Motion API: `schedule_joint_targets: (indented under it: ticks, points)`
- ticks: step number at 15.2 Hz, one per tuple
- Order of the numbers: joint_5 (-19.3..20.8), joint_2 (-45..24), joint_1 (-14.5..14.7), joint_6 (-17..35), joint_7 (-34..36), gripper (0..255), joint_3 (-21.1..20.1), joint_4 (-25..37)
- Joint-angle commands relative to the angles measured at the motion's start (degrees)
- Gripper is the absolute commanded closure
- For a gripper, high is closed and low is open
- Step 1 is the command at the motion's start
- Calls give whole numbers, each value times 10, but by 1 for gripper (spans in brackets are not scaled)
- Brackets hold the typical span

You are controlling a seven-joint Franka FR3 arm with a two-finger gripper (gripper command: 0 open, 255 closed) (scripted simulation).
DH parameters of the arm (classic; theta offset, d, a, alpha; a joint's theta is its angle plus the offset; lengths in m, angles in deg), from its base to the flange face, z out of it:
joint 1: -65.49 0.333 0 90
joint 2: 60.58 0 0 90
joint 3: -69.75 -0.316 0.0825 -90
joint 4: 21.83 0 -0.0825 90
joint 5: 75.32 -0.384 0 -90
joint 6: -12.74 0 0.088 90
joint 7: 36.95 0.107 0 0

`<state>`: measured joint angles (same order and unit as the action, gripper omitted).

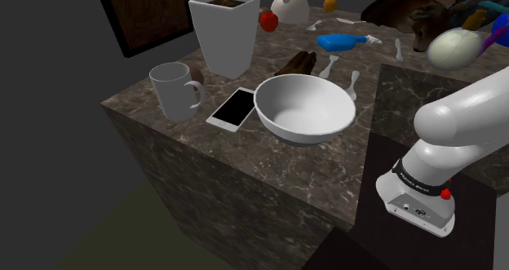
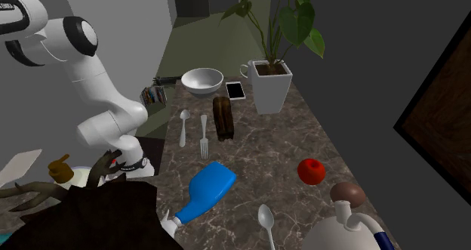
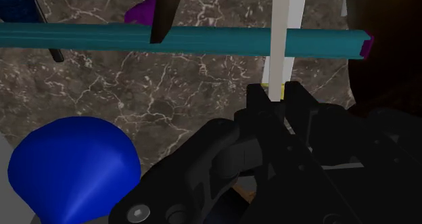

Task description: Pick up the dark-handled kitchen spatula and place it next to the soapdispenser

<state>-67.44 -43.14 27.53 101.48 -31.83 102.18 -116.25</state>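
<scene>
Dim renders overall, light prob. from above, shadows soft & faint, wrist view darkest.

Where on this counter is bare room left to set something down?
Bare marble lies between the brown block, the planter and the apple, and between the bowl and the counter edge nearest the shoulder camera. Crowded: around the spoon, fork and blue bottle.

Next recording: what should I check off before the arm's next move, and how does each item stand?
1. The gripper clasps the white strip: ok.
2. The strip is part of the spatula: cannot tell.
3. The teal bar behind the strip leaves room to lift: cannot tell.
4. The pale bottle with the brown pump, likely the dispenser, lies in plain view: ok.
5. Bare counter beside the bottle for the drop: cannot tell.
</scene>
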Motion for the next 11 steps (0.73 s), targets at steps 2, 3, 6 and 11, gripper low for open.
schedule_joint_targets:
  ticks: [2, 3, 6, 11]
  points:
    - [6, 13, -3, 26, 4, 255, -2, -37]
    - [8, 16, -3, 33, 5, 255, -2, -48]
    - [13, 26, -6, 57, 9, 255, -4, -81]
    - [20, 40, -10, 95, 13, 255, -4, -131]
